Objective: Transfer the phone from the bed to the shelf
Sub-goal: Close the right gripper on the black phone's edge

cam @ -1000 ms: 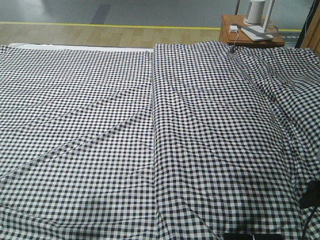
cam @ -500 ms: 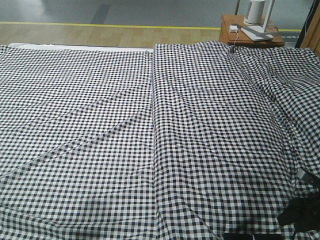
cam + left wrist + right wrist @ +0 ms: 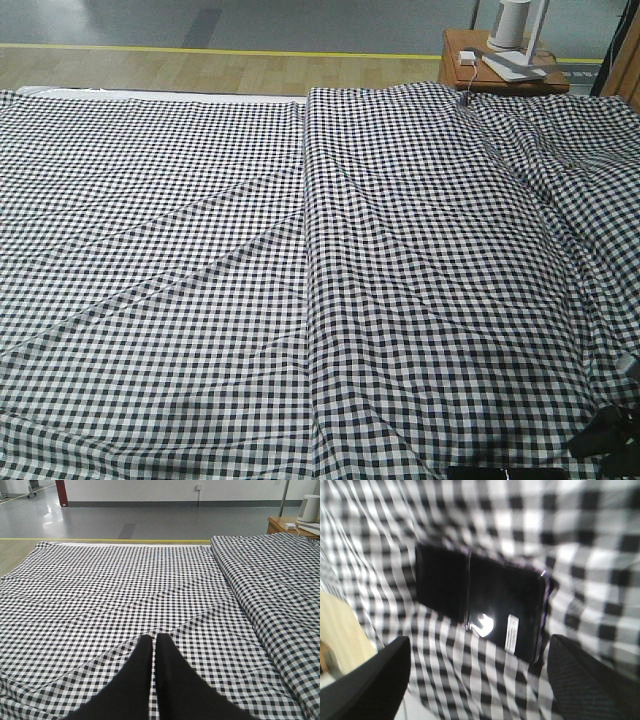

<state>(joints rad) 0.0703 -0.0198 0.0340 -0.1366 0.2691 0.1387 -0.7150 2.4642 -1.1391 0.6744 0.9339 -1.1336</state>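
Right gripper: I hung over the bed near its front edge, jaws spread wide to either side of the phone, which lay flat on the bed's checked sheet. Left gripper: fingers pressed together, holding nothing, above the bed's left half.

evenly and brightly lit in the front view, sharp from edge to edge; only soft, shallow shadows along the creases and seam of the bed. equally clear at distance in the left wrist view, with pale reflections on the glossy grey floor; dark and featureless at the left gripper near the lens. smeared by blur throughout in the right wrist view; blown out in the upper white checks; small bright glare patch on the phone screen.
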